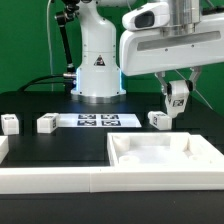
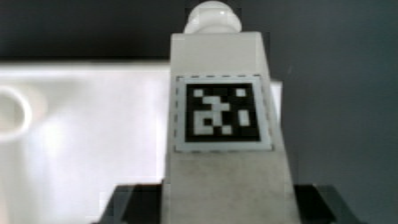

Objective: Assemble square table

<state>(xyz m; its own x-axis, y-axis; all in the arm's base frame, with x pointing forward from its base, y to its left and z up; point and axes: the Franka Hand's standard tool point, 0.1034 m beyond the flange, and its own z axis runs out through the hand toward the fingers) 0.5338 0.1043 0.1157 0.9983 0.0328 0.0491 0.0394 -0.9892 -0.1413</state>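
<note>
The gripper, closed on a white leg, should hold it upright and descend slowly onto the tabletop's far right corner.

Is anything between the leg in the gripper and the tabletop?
Nothing visible blocks it. The gripper holds the leg aloft beyond the tabletop's far rim; one loose leg sits close by, toward the exterior view's left.

Green backdrop behind a black table.
</note>
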